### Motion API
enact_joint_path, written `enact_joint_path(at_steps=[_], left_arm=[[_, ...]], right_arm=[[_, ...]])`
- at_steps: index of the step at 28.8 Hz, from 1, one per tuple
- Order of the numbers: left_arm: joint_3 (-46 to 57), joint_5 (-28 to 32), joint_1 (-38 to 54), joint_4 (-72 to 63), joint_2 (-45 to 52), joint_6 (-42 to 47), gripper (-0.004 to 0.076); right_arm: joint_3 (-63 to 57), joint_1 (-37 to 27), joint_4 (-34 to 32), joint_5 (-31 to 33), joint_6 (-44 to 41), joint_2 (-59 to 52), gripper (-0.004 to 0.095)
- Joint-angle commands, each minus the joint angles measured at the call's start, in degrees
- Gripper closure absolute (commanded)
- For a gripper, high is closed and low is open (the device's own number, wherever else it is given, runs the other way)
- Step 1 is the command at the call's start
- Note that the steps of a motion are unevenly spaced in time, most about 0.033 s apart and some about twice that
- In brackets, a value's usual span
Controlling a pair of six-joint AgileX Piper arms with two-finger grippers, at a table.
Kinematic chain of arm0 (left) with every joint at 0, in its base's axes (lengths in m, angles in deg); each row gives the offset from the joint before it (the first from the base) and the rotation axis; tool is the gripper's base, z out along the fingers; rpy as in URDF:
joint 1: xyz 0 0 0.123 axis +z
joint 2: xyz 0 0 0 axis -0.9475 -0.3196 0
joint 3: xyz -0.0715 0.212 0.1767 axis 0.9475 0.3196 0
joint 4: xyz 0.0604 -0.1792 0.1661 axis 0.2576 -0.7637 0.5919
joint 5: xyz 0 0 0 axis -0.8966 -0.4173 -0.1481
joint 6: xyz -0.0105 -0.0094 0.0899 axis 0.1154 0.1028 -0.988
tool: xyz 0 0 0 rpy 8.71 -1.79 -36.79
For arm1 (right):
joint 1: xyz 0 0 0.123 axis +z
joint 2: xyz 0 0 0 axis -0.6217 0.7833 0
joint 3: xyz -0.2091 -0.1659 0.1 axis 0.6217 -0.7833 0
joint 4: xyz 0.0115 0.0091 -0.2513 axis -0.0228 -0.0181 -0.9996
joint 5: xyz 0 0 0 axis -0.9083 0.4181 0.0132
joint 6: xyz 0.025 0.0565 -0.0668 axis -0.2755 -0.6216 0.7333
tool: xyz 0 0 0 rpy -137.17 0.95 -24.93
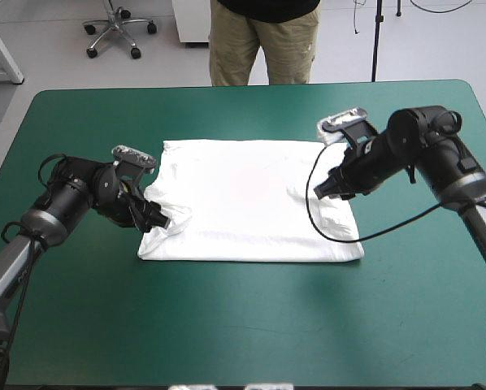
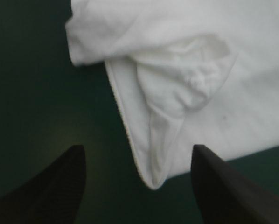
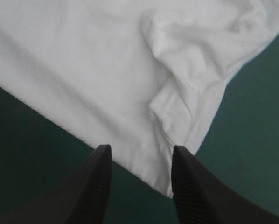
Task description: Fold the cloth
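High view: the white T-shirt (image 1: 251, 203) lies spread flat mid-frame on the teal-green tabletop (image 1: 227, 325); the left gripper (image 1: 156, 218) is at its left edge, black fingers (image 2: 60, 186) released, a folded corner below them; the right gripper (image 1: 324, 192) is over its right side, fingers (image 3: 98, 182) likewise parted, grasping nothing.

The T-shirt (image 1: 243, 203) is plain white. The worktop (image 1: 227, 325) cover is teal-green. The left gripper (image 2: 138, 147) and right gripper (image 3: 140, 148) are black.
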Motion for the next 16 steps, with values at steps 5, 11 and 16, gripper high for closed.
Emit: enact_joint_path(at_steps=[5, 11, 16], left_arm=[[9.71, 9.1, 3.1, -0.29, 2.49, 4.92, 0.0251], [10.99, 11.61, 4.96, -2.63, 1.38, 4.69, 0.0251], [10.99, 10.0, 4.96, -8.02, -2.42, 0.5, 0.0251]], right_arm=[[-20.03, -0.24, -2.11, -17.16, -3.96, -11.95, 0.0517], [-24.51, -0.24, -0.05, -19.44, -3.96, -12.87, 0.0517], [-26.14, -0.24, -0.17, -20.49, -4.08, -12.87, 0.0517]])
